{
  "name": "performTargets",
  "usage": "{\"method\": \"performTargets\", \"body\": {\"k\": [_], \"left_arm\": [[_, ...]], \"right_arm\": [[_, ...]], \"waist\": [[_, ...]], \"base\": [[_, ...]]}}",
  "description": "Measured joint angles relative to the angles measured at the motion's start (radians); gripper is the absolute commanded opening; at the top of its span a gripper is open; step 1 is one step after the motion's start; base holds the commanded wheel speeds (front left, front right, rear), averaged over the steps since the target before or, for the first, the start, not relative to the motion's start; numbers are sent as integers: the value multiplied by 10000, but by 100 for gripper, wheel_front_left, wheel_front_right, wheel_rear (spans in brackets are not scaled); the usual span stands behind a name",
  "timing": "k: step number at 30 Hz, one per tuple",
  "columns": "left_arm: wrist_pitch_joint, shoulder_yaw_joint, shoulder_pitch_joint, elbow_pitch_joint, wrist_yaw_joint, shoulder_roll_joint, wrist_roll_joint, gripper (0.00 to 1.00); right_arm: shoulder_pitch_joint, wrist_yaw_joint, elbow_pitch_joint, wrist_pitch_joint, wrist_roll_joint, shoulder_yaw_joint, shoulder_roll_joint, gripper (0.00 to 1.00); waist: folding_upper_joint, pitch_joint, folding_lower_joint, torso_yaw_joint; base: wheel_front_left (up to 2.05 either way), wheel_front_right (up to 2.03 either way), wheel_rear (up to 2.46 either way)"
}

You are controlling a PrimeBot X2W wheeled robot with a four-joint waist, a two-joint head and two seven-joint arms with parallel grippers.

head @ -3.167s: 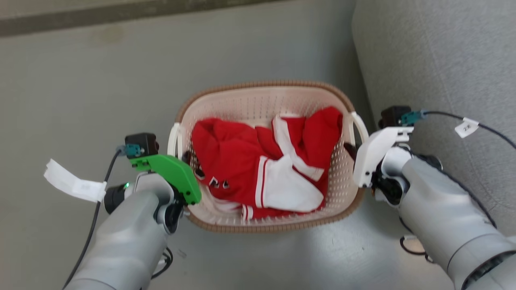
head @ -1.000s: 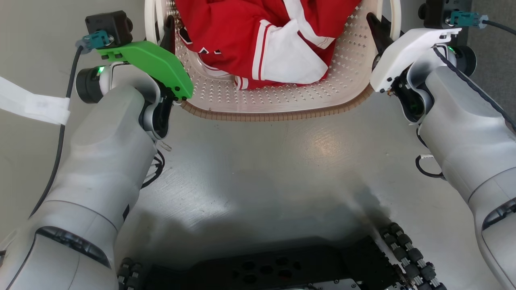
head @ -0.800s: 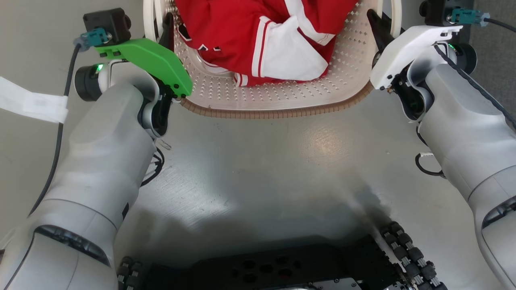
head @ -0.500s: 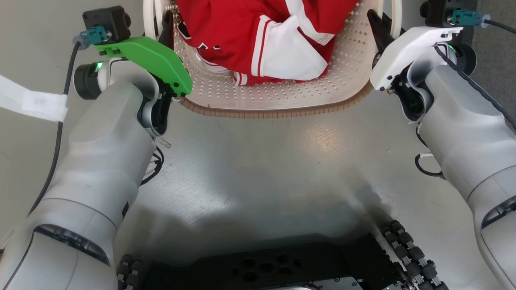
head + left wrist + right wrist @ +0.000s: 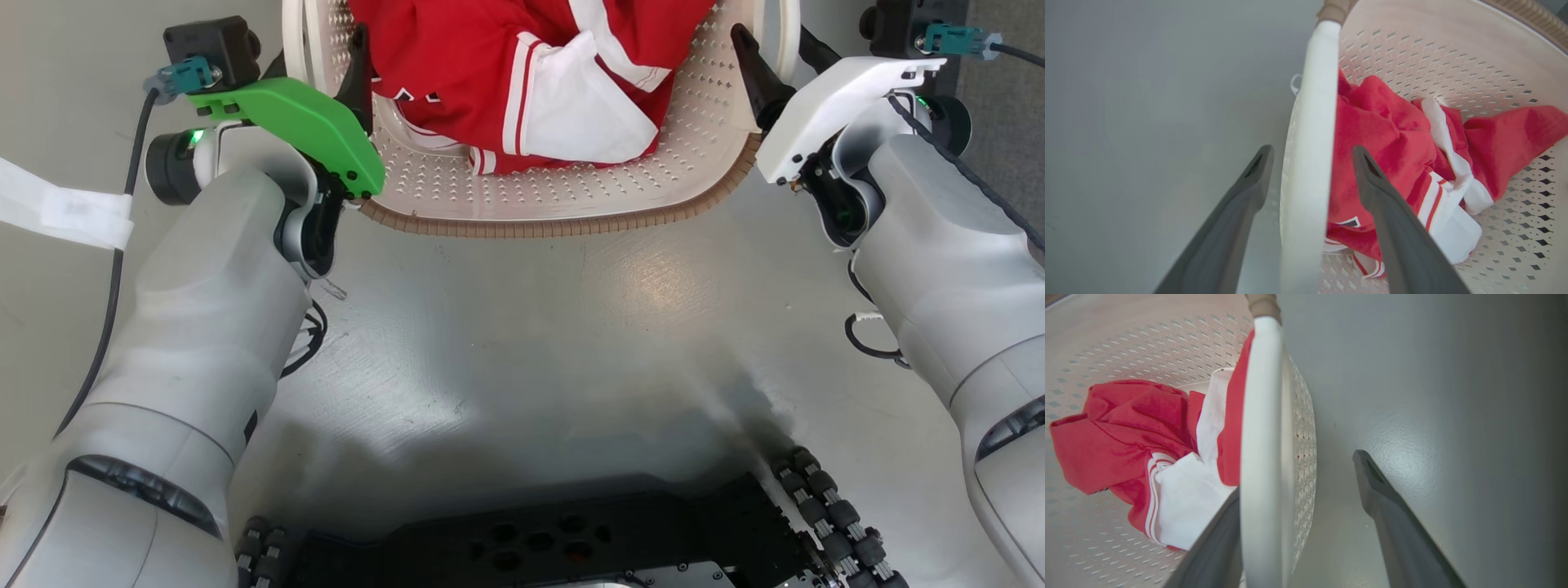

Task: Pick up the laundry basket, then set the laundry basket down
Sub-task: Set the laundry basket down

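Note:
The laundry basket [image 5: 555,224], cream perforated plastic with a brown woven-look rim, lies at the top of the head view over the grey floor. It holds a red and white garment [image 5: 539,73]. My left gripper [image 5: 318,49] is open and straddles the basket's left white loop handle [image 5: 1310,102]; in the left wrist view, the left gripper [image 5: 1311,150] shows a gap on each side of the handle. My right gripper [image 5: 771,37] is open around the right handle [image 5: 1261,416]. In the right wrist view, the right gripper [image 5: 1298,469] has one finger behind the handle and the other well clear of it.
My own dark wheeled base [image 5: 555,539] fills the bottom of the head view. A grey upholstered surface [image 5: 1000,90] stands at the far upper right, close to my right arm. Bare grey floor [image 5: 571,343] lies between base and basket.
Since half a second ago both grippers have spread their fingers apart around the basket handles. The basket has shifted slightly left in the head view.

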Motion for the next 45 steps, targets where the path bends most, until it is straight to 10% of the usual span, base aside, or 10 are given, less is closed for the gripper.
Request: {"method": "performTargets", "body": {"k": [45], "left_arm": [[0,1873,2176,-1578,-324,541,1942,100]], "right_arm": [[1533,0,-1448,-397,109,-391,-286,100]], "waist": [[0,-4242,-1,-237]], "base": [[0,0,0]]}}
